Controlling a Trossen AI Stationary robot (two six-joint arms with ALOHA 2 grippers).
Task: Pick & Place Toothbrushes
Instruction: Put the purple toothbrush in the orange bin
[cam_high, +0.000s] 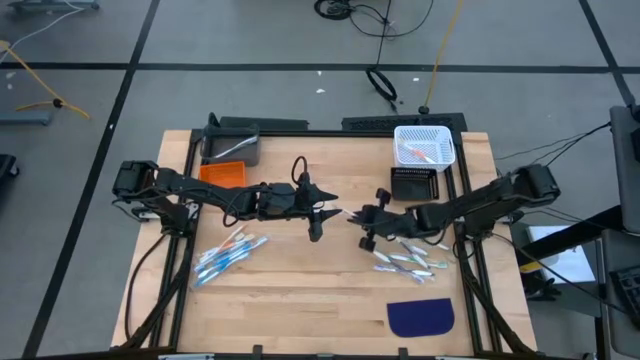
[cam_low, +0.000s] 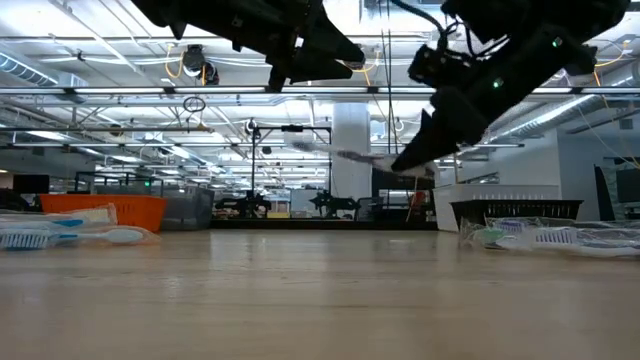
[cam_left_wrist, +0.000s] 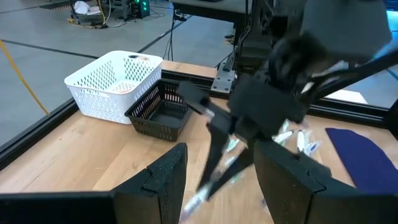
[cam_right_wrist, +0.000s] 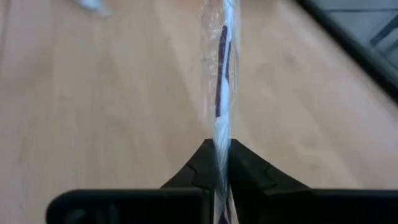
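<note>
My right gripper (cam_right_wrist: 222, 155) is shut on one toothbrush (cam_right_wrist: 222, 81), white with a dark blue stripe, in a clear wrapper. It hovers above the table's middle (cam_high: 365, 225). In the low view the toothbrush (cam_low: 345, 155) juts out of it, well above the wood. My left gripper (cam_left_wrist: 227, 186) is open and faces it from the left (cam_high: 316, 222), touching nothing. Loose toothbrushes lie flat in a left pile (cam_high: 225, 255) and a right pile (cam_high: 410, 258). More lie in the white basket (cam_high: 425, 145). My right gripper pinches the wrapped toothbrush between its two fingertips (cam_right_wrist: 208, 163), close to one end (cam_right_wrist: 222, 140). The rest sticks straight out ahead, in line with the fingers. The brush is lifted clear of the table, about level, pointing toward my left gripper.
A black mesh basket (cam_high: 413, 183) stands in front of the white one. An orange bin (cam_high: 222, 172) and a dark grey bin (cam_high: 232, 148) sit at the far left. A dark blue half-round mat (cam_high: 420, 317) lies near the front right. Bare wood lies between the two piles.
</note>
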